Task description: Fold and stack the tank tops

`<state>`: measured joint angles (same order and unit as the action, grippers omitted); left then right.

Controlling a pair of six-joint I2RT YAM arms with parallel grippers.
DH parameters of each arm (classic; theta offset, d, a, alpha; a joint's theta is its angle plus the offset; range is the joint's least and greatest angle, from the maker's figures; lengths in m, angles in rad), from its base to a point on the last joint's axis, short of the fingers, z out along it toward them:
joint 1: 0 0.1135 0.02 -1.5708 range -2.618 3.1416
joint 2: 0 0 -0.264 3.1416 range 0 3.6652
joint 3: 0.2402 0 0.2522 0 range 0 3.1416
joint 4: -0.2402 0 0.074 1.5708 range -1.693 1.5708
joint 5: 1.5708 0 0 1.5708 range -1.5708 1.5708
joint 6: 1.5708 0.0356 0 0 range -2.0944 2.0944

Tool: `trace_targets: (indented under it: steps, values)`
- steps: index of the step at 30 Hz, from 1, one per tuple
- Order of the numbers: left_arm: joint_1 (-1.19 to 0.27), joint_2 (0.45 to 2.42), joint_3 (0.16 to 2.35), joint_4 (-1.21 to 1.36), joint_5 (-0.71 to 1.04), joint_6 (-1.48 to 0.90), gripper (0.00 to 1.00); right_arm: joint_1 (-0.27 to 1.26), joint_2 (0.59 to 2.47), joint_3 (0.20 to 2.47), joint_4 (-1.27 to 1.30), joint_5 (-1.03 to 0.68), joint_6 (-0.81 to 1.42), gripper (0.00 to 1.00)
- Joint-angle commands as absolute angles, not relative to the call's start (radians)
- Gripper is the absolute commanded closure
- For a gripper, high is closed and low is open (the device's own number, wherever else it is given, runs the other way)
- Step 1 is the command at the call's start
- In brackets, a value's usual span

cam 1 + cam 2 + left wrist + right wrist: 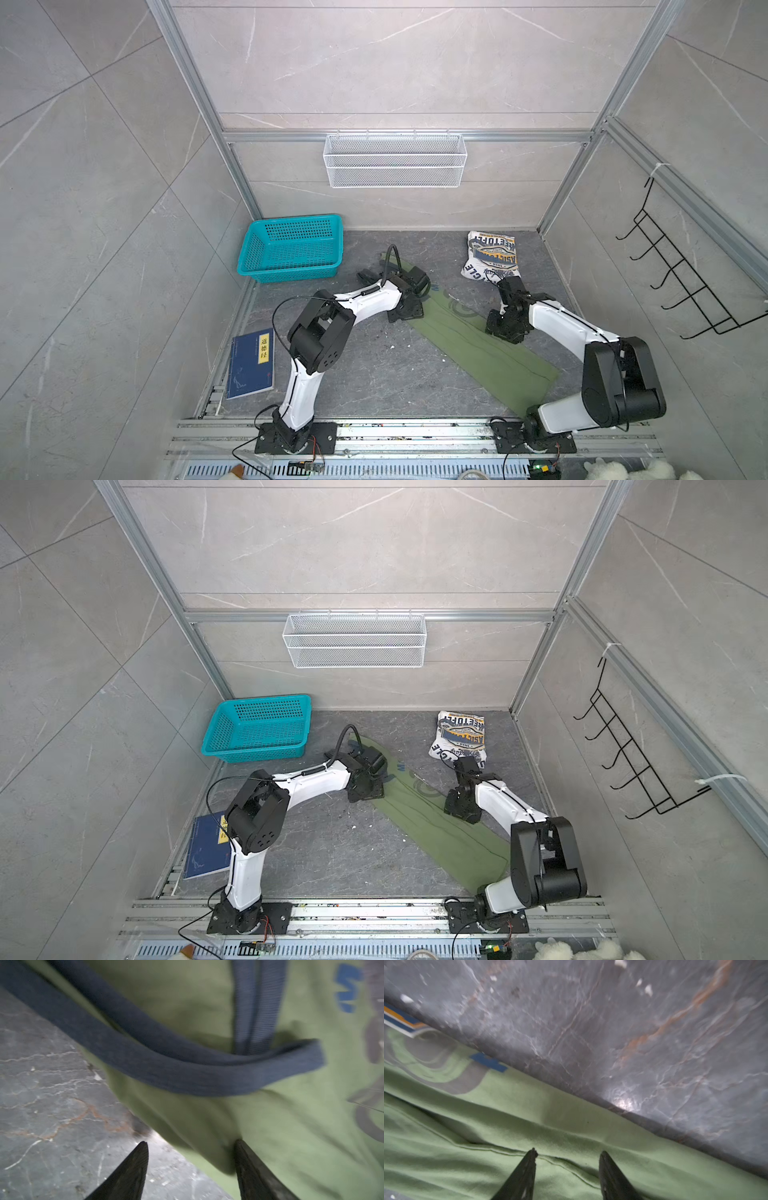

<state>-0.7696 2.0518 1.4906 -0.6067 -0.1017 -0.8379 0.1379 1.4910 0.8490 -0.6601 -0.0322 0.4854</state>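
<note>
Olive-green cloth is lying as a long narrow strip slantwise across the dark marble worktop: the green tank top, already doubled lengthwise, is waiting for its crosswise folds. The left arm is reaching to the strap end of it, and the left jaws are standing open, one fingertip over bare worktop and the other over the cloth, so that they are straddling the garment's edge just short of the grey trim looping across it; nothing is being gripped. That placing looks chosen for pinching the edge near the straps. The right arm is hovering low over the strip's middle, close to the edge nearest the white tank top, and the right jaws are likewise standing apart above a raised seam in the cloth, holding nothing. The white top is sitting folded into a compact packet, badge upward, near the far right corner, apparently parked as the base of the stack. By this reckoning the task is about halfway along. The next move is probably calling for both jaws to close together, lest the strip skew.
</note>
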Motion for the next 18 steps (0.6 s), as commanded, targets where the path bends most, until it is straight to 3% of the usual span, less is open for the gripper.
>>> trace_targets:
  steps: [1,7,18]
  values:
    - [-0.715,2.062,1.469,-0.586,-0.111,-0.843,0.32,0.160,1.539,0.821,-0.660,-0.062,0.483,0.48]
    - [-0.615,2.099,1.458,-0.563,-0.146,-0.789,0.32,0.263,1.560,0.798,-0.623,-0.079,0.529,0.48]
    - [-0.471,2.147,1.610,-0.604,-0.183,-0.569,0.31,0.595,1.535,0.725,-0.514,-0.131,0.761,0.48]
